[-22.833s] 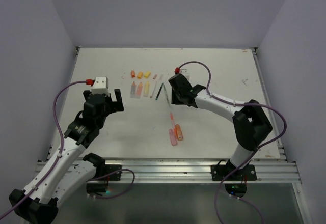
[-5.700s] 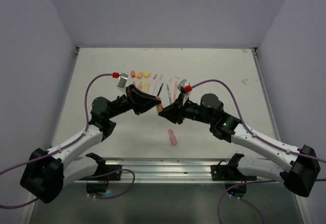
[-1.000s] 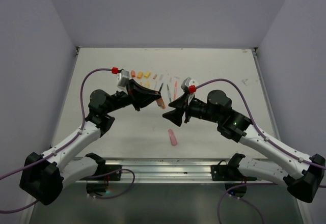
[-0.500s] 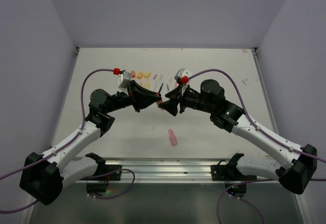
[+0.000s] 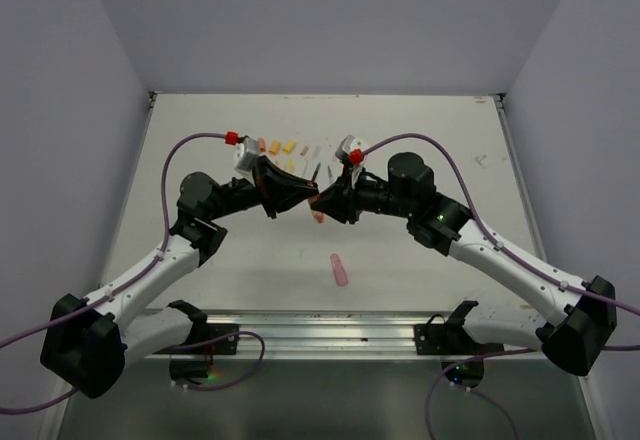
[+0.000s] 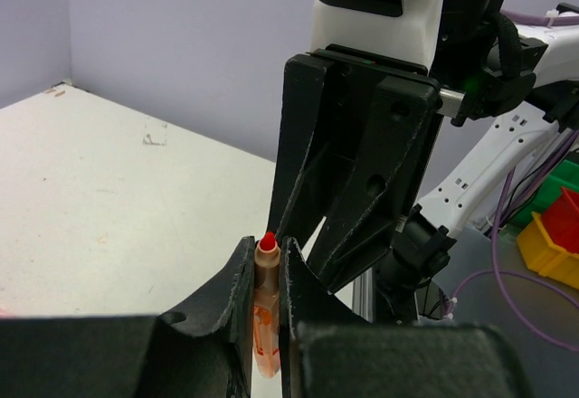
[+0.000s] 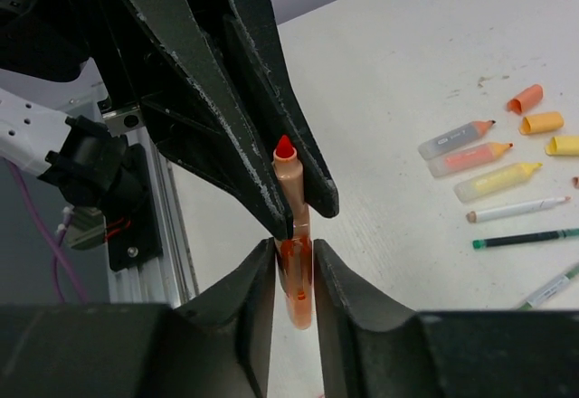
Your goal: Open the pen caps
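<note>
An orange pen (image 7: 288, 176) with its red tip bare stands upright between both grippers above the table's middle. My left gripper (image 6: 265, 246) is shut on its upper body just below the tip. My right gripper (image 7: 295, 249) is shut on the lower body of the same pen (image 5: 317, 217). In the left wrist view the right gripper's fingers (image 6: 362, 163) rise right behind the pen (image 6: 263, 339). Loose pen caps, orange (image 7: 525, 99), orange (image 7: 541, 123) and yellow (image 7: 564, 145), lie at the back. No cap shows on the held pen.
A row of uncapped pens lies beside the caps: grey (image 7: 455, 138), orange-pink (image 7: 469, 158), yellow (image 7: 496, 181), thin white (image 7: 516, 209) and green (image 7: 529, 238). A pink pen (image 5: 340, 269) lies alone near the front rail (image 5: 330, 325).
My right gripper swung left to meet the left gripper and closed on the lower body of the orange pen. The left gripper moved right and up and closed on the pen.
</note>
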### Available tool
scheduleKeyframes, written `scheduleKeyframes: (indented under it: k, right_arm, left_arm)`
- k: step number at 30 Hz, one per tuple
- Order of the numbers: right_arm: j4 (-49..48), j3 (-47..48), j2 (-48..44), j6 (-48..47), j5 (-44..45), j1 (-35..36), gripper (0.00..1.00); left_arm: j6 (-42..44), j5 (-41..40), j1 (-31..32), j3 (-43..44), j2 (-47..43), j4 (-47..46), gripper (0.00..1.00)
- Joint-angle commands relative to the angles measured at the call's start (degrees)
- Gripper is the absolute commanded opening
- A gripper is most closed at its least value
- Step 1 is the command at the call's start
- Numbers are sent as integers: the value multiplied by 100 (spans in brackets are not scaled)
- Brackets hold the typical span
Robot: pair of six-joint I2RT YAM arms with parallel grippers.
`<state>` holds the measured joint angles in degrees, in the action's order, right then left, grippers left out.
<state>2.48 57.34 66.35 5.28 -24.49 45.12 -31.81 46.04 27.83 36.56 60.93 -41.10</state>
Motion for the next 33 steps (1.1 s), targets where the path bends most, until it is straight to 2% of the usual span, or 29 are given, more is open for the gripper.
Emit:
scheduleKeyframes:
  k: [1,5,7,8,9,12,14,16,17,19,20,23,26,31,33]
  right_arm:
    - [-222,85,-34,105,-117,-118,23]
    - [-450,-65,-52,280,-301,-364,8]
    - [-459,-118,-52,307,-311,-425,6]
    - [-468,-170,-43,325,-293,-434,6]
    - [-477,-205,-34,342,-276,-452,6]
    - [-468,-337,36,412,-249,-575,5]
    - [-485,-460,106,482,-197,-697,3]
    - [-503,-539,229,527,-161,-829,2]
    - [-529,-609,256,596,-135,-882,2]
    - [-442,-628,422,658,92,-1048,2]
    - [-407,-593,510,676,154,-1119,1]
    - [-266,-435,878,790,375,-1418,1]
    - [58,-146,1431,904,401,-1769,1]
    - [270,338,2452,1299,191,-2506,0]
    - [157,514,2951,1370,-168,-2710,0]
  left_arm:
    - [123,36,29,238,16,-205,1]
    - [184,-200,29,185,16,-109,11]
    - [193,-297,20,150,24,-65,23]
    - [193,-428,20,133,25,-47,37]
    - [202,-516,20,115,25,-21,43]
    - [245,-868,3,115,-2,172,59]
    - [263,-1166,-32,89,-72,321,64]
    - [219,-1421,-85,10,-229,462,76]
    - [211,-1718,-129,-25,-291,532,84]
    - [202,-2124,-164,-52,-510,943,92]
    - [219,-2613,-173,-9,-581,1190,98]
    - [342,-3563,-173,229,-714,2288,100]
    - [360,-4128,-173,361,-801,3098,100]
    - [500,-4323,-173,432,-1029,4344,100]
    - [570,-4288,-173,318,-1205,4549,100]
